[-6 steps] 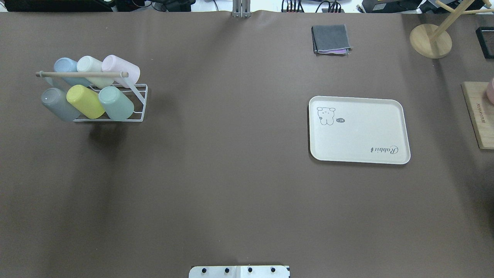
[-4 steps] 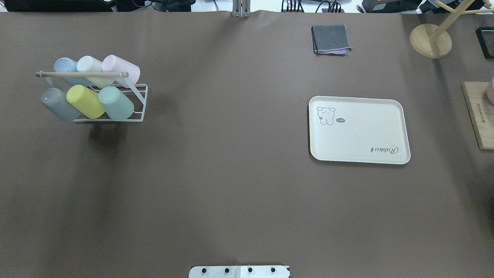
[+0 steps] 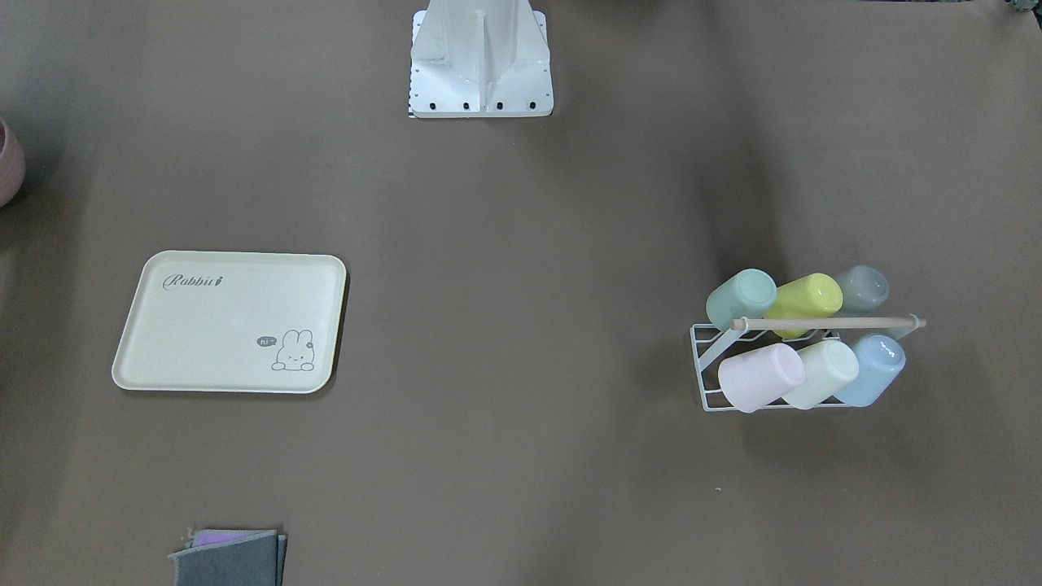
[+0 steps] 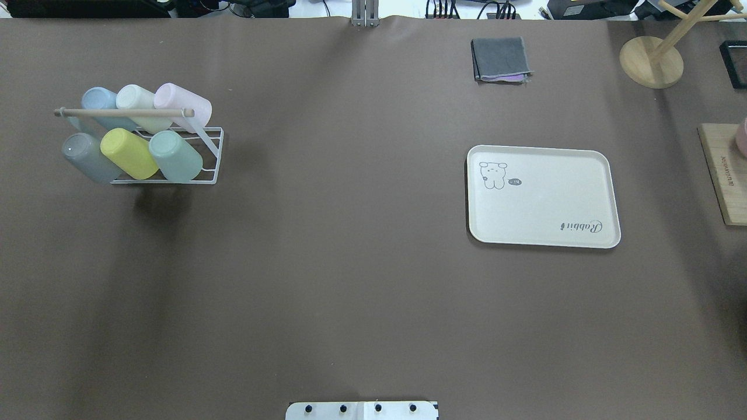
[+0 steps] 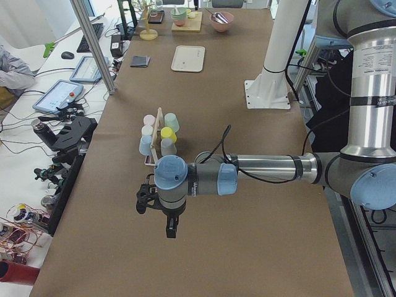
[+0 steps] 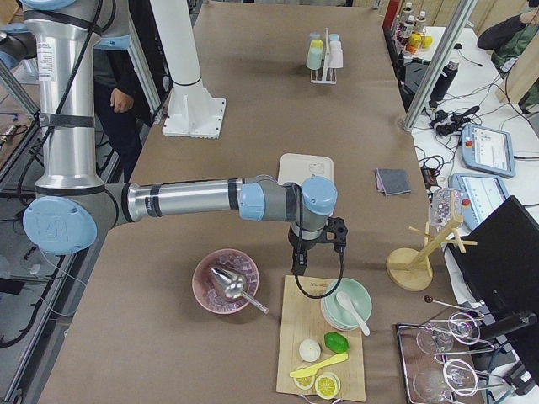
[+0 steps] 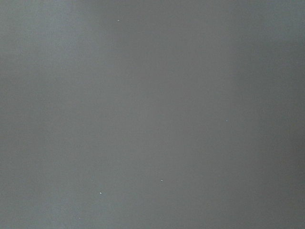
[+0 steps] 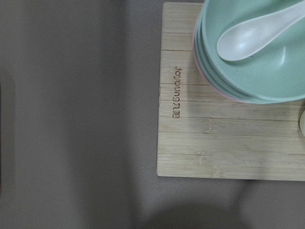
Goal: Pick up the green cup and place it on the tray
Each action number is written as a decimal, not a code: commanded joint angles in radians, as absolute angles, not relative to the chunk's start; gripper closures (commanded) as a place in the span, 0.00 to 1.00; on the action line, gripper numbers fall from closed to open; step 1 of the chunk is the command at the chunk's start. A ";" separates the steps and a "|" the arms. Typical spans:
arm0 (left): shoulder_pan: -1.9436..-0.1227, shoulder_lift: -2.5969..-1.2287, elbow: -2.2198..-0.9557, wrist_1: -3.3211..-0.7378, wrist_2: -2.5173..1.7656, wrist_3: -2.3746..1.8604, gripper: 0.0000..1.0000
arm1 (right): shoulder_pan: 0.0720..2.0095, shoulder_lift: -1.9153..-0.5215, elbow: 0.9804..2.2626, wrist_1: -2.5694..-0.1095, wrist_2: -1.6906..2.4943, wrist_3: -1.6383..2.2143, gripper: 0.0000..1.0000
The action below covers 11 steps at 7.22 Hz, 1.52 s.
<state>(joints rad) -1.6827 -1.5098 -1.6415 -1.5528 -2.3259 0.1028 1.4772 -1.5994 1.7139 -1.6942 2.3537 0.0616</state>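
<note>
Risk lies in the crowded white wire rack (image 4: 217, 169). The small matte mint-green plastic tumbler (image 4: 175, 156) lies tilted at the rack's end nearest the cream rectangular tray (image 4: 548, 201), just beside a yellow-green cup (image 4: 128, 153) and near the wooden handle bar (image 4: 122, 112). A careless grasp could snag either. Whether the left gripper (image 5: 171, 230) or the right gripper (image 6: 297, 268) is parted, I cannot tell.

"Rabbit" script and a small "hi" bubble on the tray (image 3: 203, 325) — engraved lettering on the wooden board (image 8: 228, 143), not legible
</note>
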 commanded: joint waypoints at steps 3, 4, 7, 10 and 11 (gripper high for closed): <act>-1.681 -1.497 -1.649 -1.554 -2.327 0.103 0.01 | 1.477 -1.601 1.716 -1.694 2.355 0.060 0.00; -1.681 -1.497 -1.651 -1.554 -2.327 0.103 0.01 | 1.477 -1.600 1.717 -1.694 2.355 0.060 0.00; -1.687 -1.448 -1.675 -1.566 -2.332 0.115 0.01 | 1.477 -1.605 1.718 -1.694 2.355 0.060 0.00; -1.686 -1.391 -1.788 -1.552 -2.348 0.100 0.02 | 1.477 -1.605 1.720 -1.694 2.355 0.060 0.00; -1.683 -1.391 -1.776 -1.549 -2.377 0.078 0.02 | 1.477 -1.605 1.720 -1.694 2.355 0.060 0.00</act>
<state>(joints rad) -1.6857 -1.3997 -1.7644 -1.5534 -2.3494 0.0971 1.4772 -1.6045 1.7191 -1.6935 2.3548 0.0598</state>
